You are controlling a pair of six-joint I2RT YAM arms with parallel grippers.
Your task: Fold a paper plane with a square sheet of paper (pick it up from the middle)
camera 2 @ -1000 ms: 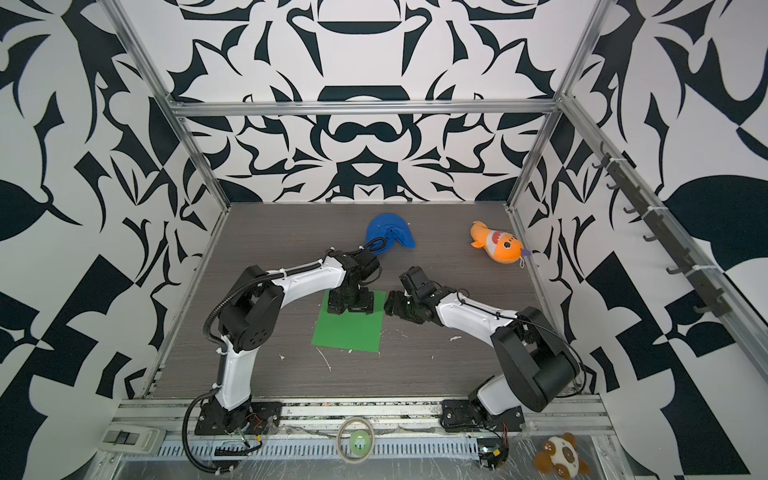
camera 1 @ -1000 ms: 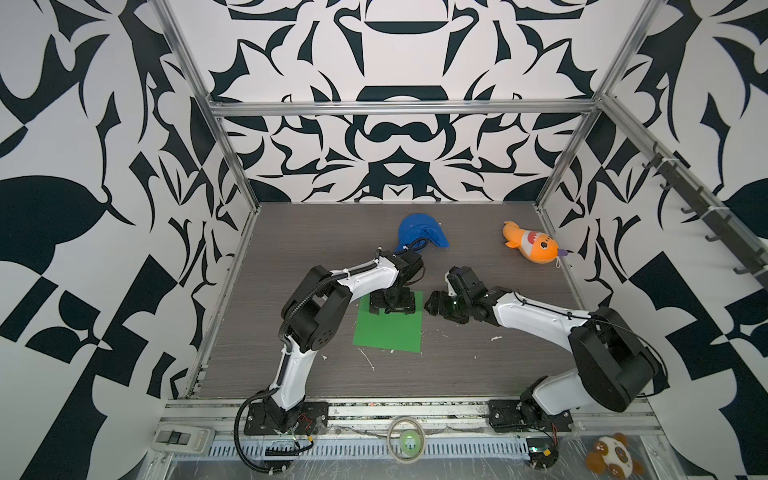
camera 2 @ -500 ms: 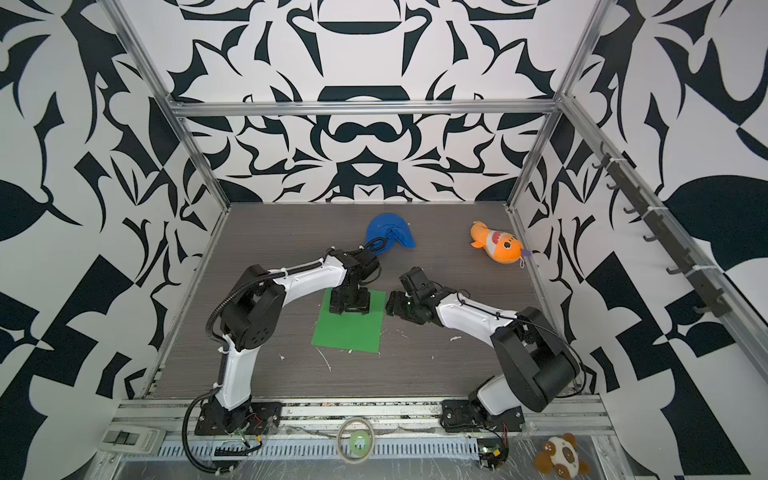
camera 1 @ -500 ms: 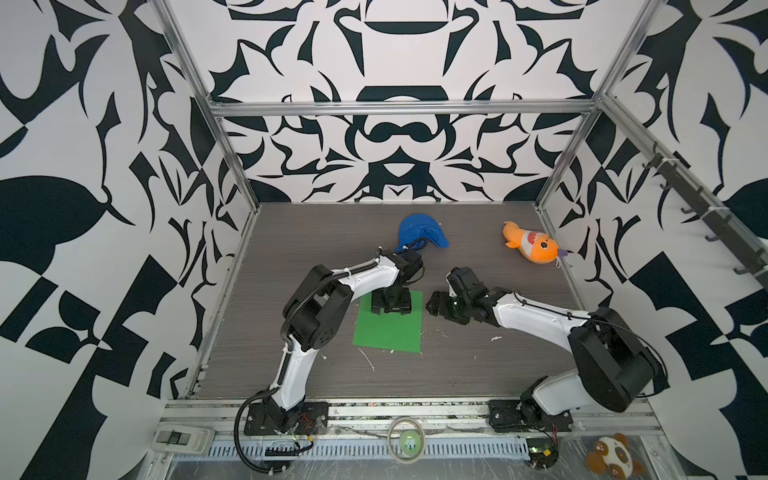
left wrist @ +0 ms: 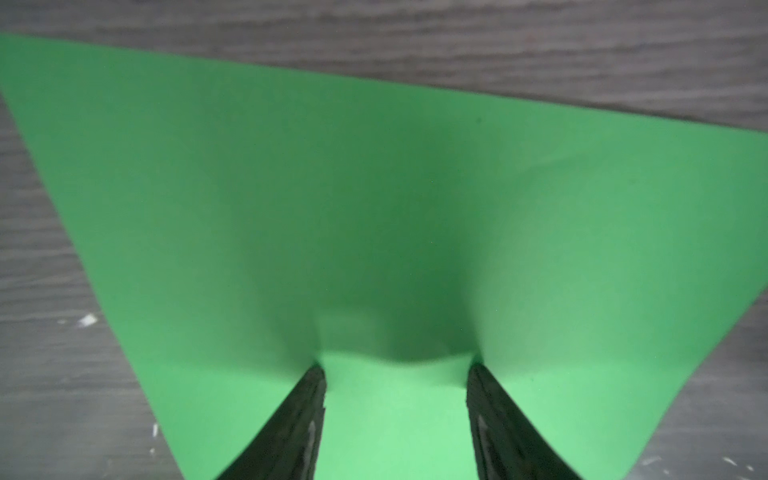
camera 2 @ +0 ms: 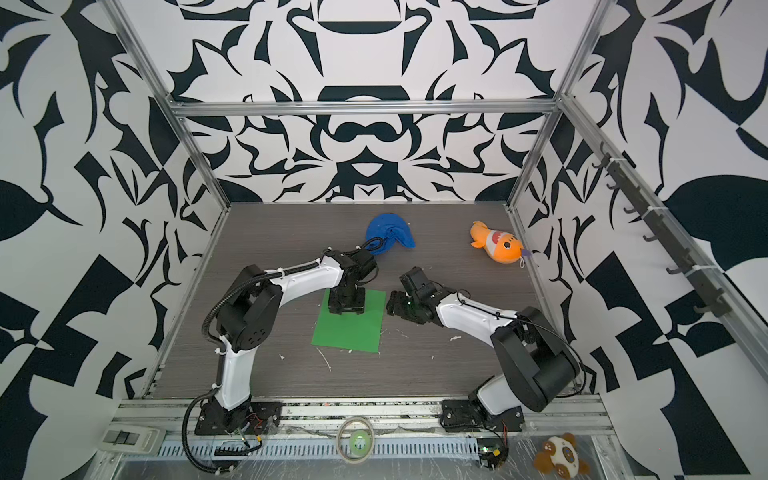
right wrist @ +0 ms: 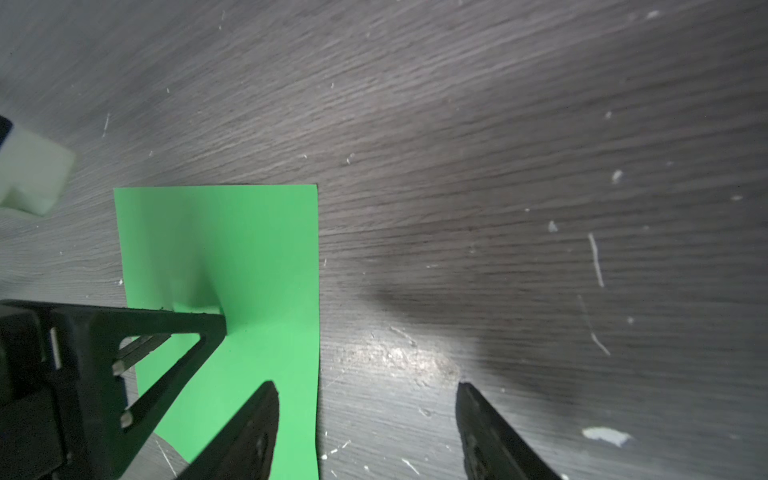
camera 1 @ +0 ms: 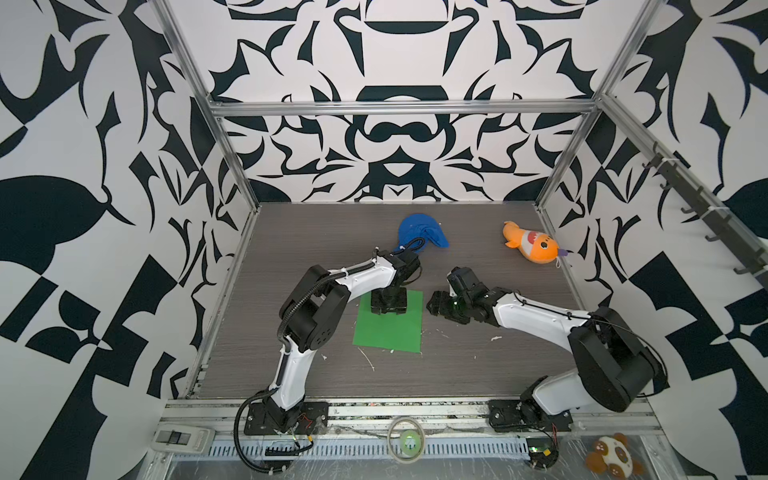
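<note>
Square sheet of paper (camera 1: 386, 328) lies on bench (camera 1: 457, 374), humped between parted tips of left hand (left wrist: 395, 368); right hand (right wrist: 366, 386) parted, empty. Risk: tips skid, pinch lands off-middle, crooked crease

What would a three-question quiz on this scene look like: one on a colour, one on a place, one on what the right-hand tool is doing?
1. The paper is: A green; B red; C yellow.
2. The fish lies: A on the paper; B near the table's back right corner; C off the table.
3. The right tool is: A shut on the paper; B shut on the fish; C open, holding nothing.
Answers: 1 A, the sheet is plainly green. 2 B, it lies close to the back and right walls. 3 C, its jaws stand apart with nothing between them.
</note>
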